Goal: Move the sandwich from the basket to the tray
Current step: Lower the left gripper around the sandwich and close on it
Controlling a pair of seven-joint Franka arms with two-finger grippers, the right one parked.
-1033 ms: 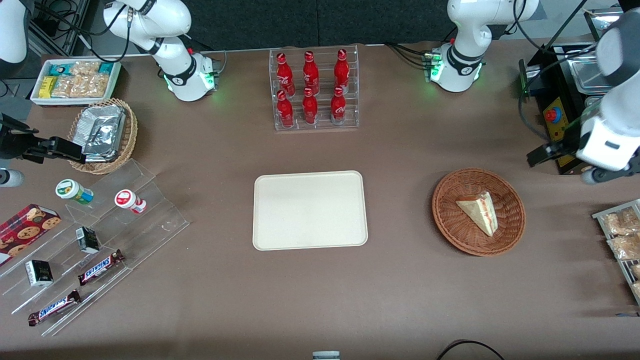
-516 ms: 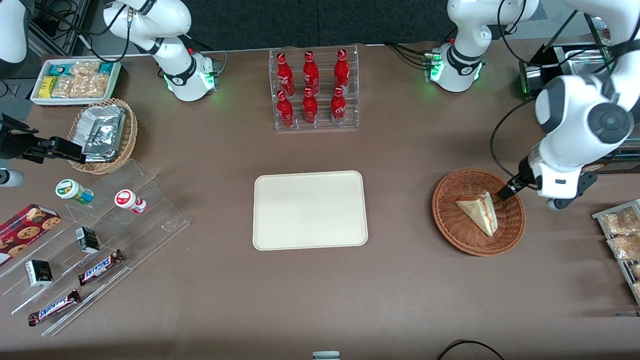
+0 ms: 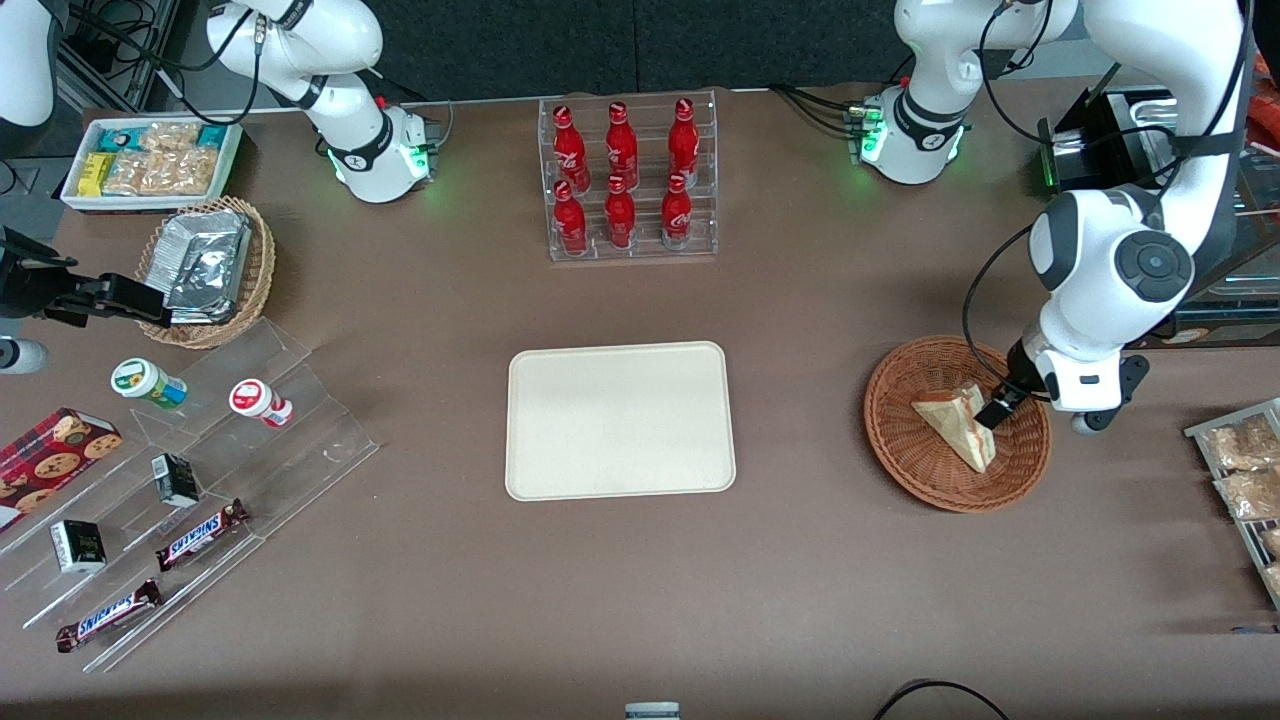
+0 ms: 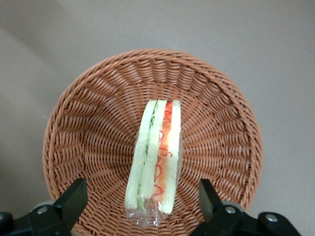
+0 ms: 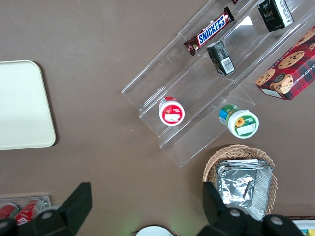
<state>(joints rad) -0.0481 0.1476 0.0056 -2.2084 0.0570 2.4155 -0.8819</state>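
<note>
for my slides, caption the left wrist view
Open gripper poised above the sandwich lying in the basket.

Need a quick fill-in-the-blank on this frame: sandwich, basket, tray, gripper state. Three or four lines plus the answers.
1. The sandwich lies in the ____.
2. The gripper is above the sandwich with its fingers ____, one on each side of it.
3. The tray has ____ on it.
4. The rack nearer the arm bases than the tray holds ____ red bottles.

Missing words: basket; open; nothing; six
</note>
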